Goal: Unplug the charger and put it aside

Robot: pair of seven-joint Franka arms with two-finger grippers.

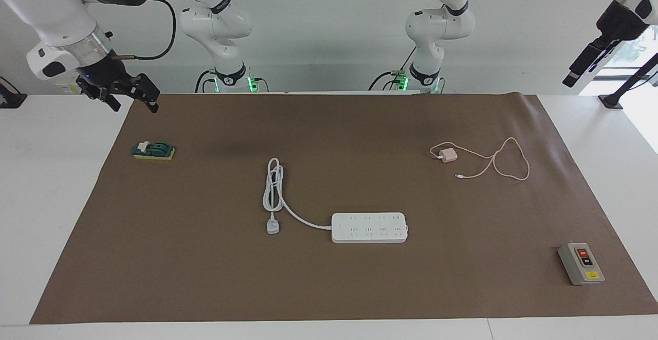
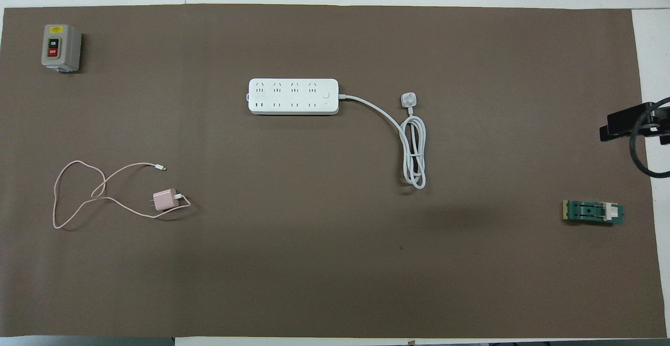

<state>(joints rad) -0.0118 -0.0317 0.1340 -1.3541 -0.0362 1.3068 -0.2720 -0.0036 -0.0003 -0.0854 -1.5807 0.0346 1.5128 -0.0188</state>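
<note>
Charger lying unplugged on the bench, both claws raised and empty.
The brown-matted bench carries the white multi-socket power strip, with every socket seen bare. The small pale pink cube-shaped charger lies toward the left arm's end, closer to the open left claw than to the open right claw, though well apart from both. It is judged light and rigid, best pinched across its flat sides. Its limp thin pink cable would trail.

charger nearer robots than pwr strip | left-arm end
</note>
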